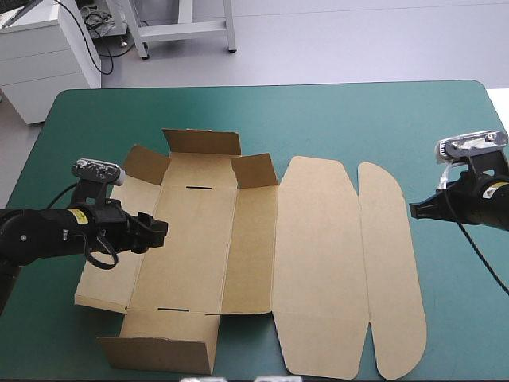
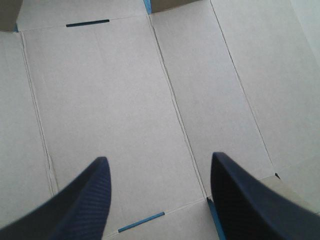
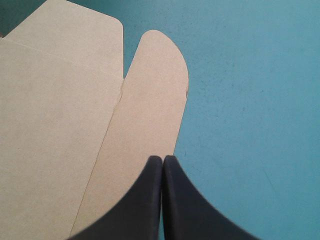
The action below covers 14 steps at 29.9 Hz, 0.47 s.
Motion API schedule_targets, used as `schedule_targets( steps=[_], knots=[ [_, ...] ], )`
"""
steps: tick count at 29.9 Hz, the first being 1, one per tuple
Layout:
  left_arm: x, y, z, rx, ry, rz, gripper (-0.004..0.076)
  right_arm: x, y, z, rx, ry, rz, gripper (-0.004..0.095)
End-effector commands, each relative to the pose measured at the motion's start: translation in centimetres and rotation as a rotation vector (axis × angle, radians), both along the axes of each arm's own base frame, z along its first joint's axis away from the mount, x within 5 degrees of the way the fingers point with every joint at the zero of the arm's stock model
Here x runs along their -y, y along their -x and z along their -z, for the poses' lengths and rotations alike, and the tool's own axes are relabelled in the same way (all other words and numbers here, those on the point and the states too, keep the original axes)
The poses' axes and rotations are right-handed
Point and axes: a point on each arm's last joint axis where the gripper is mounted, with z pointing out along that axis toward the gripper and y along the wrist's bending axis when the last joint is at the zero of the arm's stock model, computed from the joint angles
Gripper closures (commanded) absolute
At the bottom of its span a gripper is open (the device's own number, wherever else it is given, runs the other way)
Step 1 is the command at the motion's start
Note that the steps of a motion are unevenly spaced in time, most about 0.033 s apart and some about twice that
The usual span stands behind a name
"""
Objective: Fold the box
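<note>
The brown box [image 1: 238, 239] lies on the teal-green cover as a cut sheet, mostly flat. Its far end flaps and its near end wall [image 1: 159, 350] stand partly raised; the lid [image 1: 318, 263] and rounded tuck flap [image 1: 390, 270] lie flat to the right. My left gripper [image 1: 159, 229] hovers over the box's left side panel, open, with the flat floor panel [image 2: 115, 100] and its slots ahead of the fingers. My right gripper [image 1: 415, 210] is shut, just off the tuck flap's [image 3: 145, 120] right edge, holding nothing.
A white cabinet [image 1: 40, 56] and a white frame's legs [image 1: 183, 28] stand beyond the table's far edge. Bare teal-green cover [image 1: 358, 119] runs along the far side and to the right of the box [image 3: 250, 100].
</note>
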Motion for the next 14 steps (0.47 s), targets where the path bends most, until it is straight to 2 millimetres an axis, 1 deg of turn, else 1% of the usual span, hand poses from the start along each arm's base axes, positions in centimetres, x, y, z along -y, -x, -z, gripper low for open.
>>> schedule_targets(
  steps=[1, 5, 10, 14],
  knots=[
    [0.4, -0.2, -1.0, 0.025, 0.067, 0.003, 0.0301, 0.1, 0.1, -1.3, 0.09, -0.003, 0.003, 0.0928],
    [0.6, -0.2, -0.9, -0.001, 0.087, 0.009, 0.0301, 0.1, 0.1, -1.3, 0.09, -0.003, 0.003, 0.0928],
    [0.8, -0.8, -0.4, -0.026, 0.07, 0.022, 0.0302, 0.1, 0.1, -1.3, 0.09, -0.003, 0.003, 0.0928],
    [0.4, -2.1, 0.5, -0.086, 0.043, -0.01, 0.0302, 0.0, 0.1, -1.3, 0.087, -0.003, 0.002, 0.0928]
  ],
)
